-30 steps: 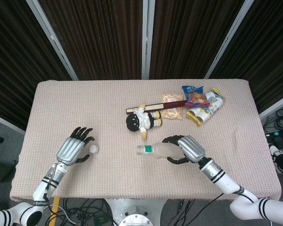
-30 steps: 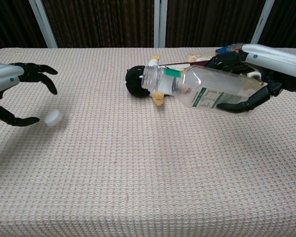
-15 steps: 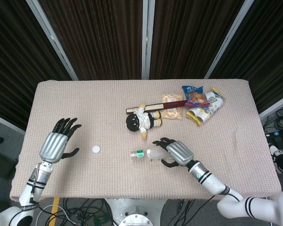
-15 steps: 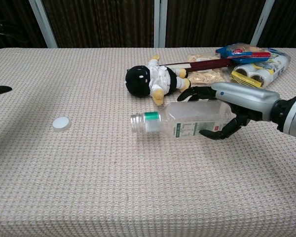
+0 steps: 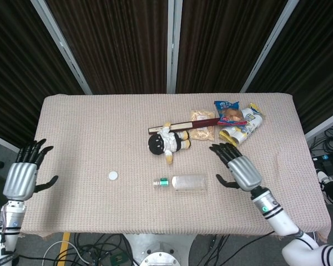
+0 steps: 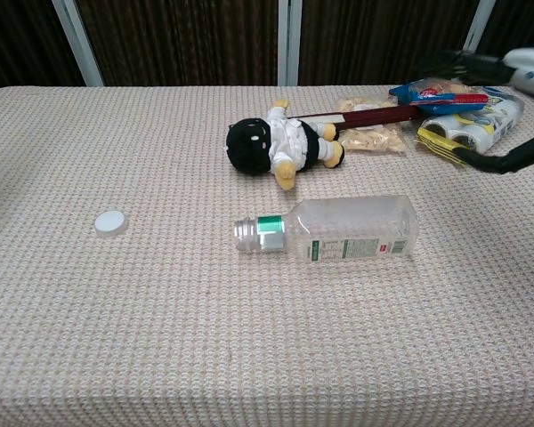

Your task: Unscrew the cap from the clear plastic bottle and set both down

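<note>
The clear plastic bottle (image 5: 182,182) (image 6: 338,229) lies on its side on the cloth, capless, its open neck pointing left. Its white cap (image 5: 112,175) (image 6: 110,222) rests flat on the cloth well to the left of the bottle. My right hand (image 5: 240,168) (image 6: 507,107) hovers open to the right of the bottle, apart from it, fingers spread. My left hand (image 5: 23,173) is open above the table's left edge, far from the cap; the chest view does not show it.
A black-headed doll (image 5: 169,142) (image 6: 276,142) lies just behind the bottle. Behind it is a dark red stick (image 5: 183,126) and several snack packets (image 5: 236,122) (image 6: 454,111) at the back right. The beige cloth covers the table (image 5: 100,133).
My right hand let go of the bottle and drew back to the right, leaving it lying on the cloth. My left hand pulled away leftward to the table edge from the cap.
</note>
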`<state>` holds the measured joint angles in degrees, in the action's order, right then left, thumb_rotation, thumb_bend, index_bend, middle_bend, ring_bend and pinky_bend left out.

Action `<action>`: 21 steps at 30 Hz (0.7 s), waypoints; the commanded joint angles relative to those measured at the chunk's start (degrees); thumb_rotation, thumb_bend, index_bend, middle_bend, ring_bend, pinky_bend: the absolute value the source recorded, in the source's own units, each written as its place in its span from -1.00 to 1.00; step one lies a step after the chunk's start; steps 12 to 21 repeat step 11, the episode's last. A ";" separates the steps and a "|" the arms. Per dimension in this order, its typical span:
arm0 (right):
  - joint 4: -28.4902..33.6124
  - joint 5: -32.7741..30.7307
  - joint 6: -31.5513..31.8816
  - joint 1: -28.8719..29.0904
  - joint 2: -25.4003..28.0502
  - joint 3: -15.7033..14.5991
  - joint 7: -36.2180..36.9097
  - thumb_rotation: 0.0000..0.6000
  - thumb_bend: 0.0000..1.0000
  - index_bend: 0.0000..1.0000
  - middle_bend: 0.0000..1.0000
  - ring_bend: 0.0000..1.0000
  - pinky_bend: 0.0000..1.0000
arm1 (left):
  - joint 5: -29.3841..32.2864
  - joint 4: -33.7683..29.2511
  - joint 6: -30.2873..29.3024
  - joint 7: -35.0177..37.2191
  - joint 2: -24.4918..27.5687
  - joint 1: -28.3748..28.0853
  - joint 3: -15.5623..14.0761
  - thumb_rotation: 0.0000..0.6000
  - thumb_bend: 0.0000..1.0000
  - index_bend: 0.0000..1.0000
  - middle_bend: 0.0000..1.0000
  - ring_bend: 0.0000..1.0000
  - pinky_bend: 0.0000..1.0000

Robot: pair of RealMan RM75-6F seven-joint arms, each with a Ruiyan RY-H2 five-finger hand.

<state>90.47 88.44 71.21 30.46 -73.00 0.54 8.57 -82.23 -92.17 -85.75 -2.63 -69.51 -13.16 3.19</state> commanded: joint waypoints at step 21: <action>5.53 -0.46 16.43 -16.07 11.50 -3.03 -1.45 1.00 -0.35 -1.00 -0.80 -1.00 -0.91 | 1.93 3.14 -8.49 3.84 2.13 11.61 -3.80 1.00 -0.66 -0.66 -0.91 -0.97 -1.00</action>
